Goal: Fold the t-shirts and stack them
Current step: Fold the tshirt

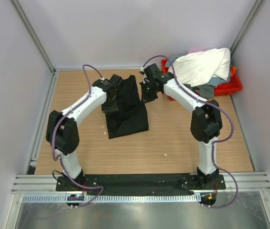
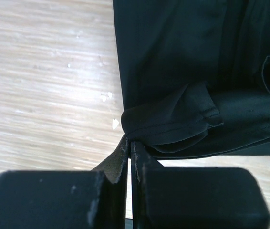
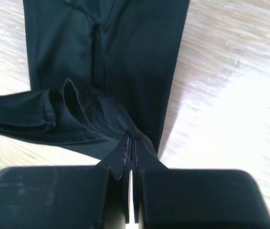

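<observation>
The black t-shirt (image 1: 128, 119) lies as a long narrow strip on the wooden table, its far end flat and its near end lifted. My left gripper (image 1: 110, 101) is shut on the shirt's left edge; in the left wrist view the closed tips (image 2: 129, 140) pinch a rolled sleeve fold of the black t-shirt (image 2: 173, 62). My right gripper (image 1: 147, 94) is shut on the right edge, and its tips (image 3: 132, 139) clamp bunched fabric of the black t-shirt (image 3: 125, 47). A white t-shirt (image 1: 204, 64) lies heaped over a grey t-shirt (image 1: 210, 85) at the back right.
A red plastic tray (image 1: 231, 87) at the back right corner holds the white and grey shirts. Pale walls and metal rails close the table on three sides. Bare wood shows to the left of the black shirt and in front of it.
</observation>
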You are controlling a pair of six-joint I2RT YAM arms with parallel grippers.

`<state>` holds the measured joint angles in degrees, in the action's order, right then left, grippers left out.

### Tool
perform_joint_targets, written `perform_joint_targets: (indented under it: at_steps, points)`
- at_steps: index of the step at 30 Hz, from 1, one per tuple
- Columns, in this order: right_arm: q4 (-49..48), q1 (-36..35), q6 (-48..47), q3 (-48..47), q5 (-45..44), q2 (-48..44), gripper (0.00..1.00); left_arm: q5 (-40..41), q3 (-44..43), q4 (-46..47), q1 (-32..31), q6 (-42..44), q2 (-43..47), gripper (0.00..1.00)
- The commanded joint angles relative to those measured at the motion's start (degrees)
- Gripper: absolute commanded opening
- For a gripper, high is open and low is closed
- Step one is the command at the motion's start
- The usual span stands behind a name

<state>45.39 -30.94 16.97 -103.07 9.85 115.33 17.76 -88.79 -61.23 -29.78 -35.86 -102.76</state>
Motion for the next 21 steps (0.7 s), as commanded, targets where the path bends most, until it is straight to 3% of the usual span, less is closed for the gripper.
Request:
perform_joint_targets:
  at_steps: [1, 21]
  points:
    - [-0.5, 0.6, -1.1, -3.9, 2.8, 1.5, 0.01, -0.3, -4.2, 0.2, 1.2, 2.7, -2.1, 0.00]
    - [-0.6, 2.5, -2.6, -16.5, 8.3, 13.2, 0.02, -0.3, -10.6, -0.6, 6.7, 4.2, -11.2, 0.00]
